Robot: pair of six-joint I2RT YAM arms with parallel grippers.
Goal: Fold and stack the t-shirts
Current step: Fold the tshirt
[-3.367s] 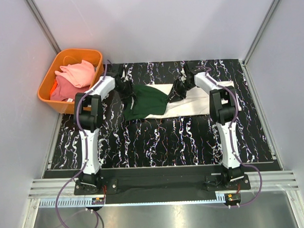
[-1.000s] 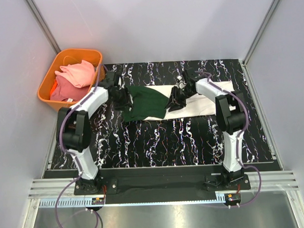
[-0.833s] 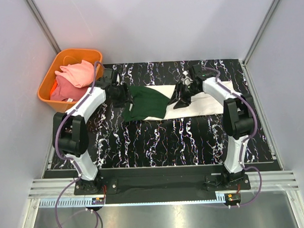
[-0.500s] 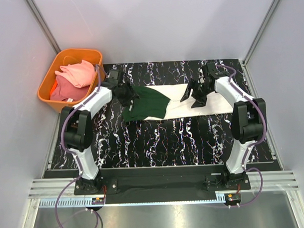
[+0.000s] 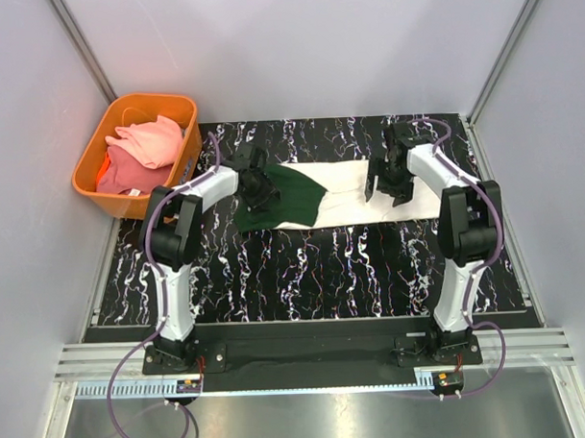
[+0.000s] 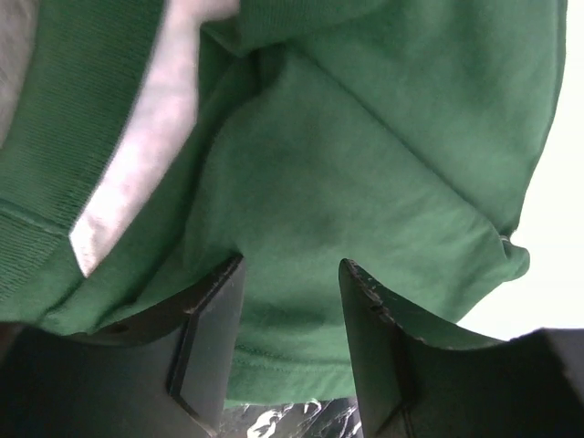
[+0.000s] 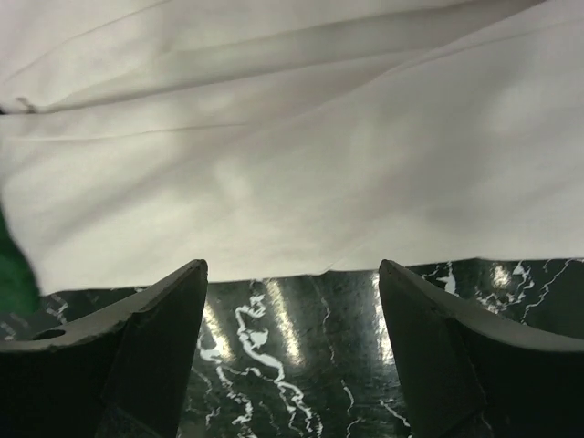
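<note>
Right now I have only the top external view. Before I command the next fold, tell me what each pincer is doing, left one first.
Observer: The left pincer stands open. The green sleeve shows across the gap between its fingers, and the cloth does not look pinched.
Operator: Now the right one.
Observer: The right pincer is wide open and holds nothing.
Operator: Give me its place against the shirt.
Observer: Its fingertips sit right at the edge of the cream shirt, with bare table showing between them.
</note>
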